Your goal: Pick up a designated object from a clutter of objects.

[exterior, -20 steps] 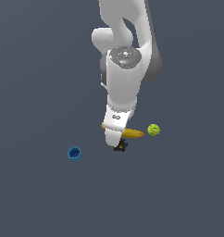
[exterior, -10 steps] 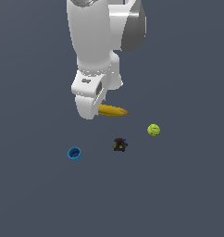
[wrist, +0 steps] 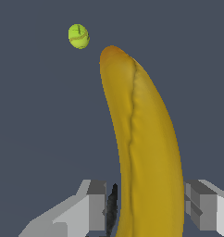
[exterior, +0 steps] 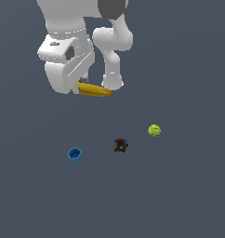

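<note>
One white robot arm is holding a long curved yellow banana (exterior: 93, 89) aloft above a plain dark grey desk (exterior: 188, 195), with three smaller items lying scattered below it. In the wrist view, the claw (wrist: 146, 208) is pinching the banana (wrist: 144, 148) between its grey fingers (wrist: 97, 203), the fruit filling the gap between them and running away from the camera to a darker orange-brown tip.

In the exterior view, the small blue cup (exterior: 75, 154) is sitting nearest the camera, toward the exterior view's left. A dark multicoloured lump (exterior: 120, 145) is lying just beyond it, near the middle. The yellow-green ball (exterior: 154, 130) is resting a little farther back, toward the exterior view's right, apart from the lump. The ball (wrist: 78, 36) is also showing in the wrist view, small on the desk beyond the banana's tip.

Farther back and higher, the banana is jutting out roughly level from beneath the arm's bulky white wrist (exterior: 68, 65), well clear of the desk and the other items. The claw itself is partly hidden behind the wrist in that view.
</note>
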`<action>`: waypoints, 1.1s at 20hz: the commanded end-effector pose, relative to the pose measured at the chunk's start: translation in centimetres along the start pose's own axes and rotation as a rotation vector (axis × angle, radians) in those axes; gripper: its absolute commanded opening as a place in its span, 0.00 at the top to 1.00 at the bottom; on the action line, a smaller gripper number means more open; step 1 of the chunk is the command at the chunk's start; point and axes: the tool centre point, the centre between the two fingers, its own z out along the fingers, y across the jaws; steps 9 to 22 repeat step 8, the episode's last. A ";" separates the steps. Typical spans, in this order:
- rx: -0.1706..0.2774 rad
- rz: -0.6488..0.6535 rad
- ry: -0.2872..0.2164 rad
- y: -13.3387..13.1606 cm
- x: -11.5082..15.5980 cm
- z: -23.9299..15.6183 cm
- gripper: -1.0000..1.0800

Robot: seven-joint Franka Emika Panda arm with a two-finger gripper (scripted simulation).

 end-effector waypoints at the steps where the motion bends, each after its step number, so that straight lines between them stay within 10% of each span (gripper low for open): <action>1: -0.001 -0.001 0.000 -0.2 -1.1 -1.2 1.00; 22: -0.001 -0.001 -0.002 -0.2 -2.3 -2.5 1.00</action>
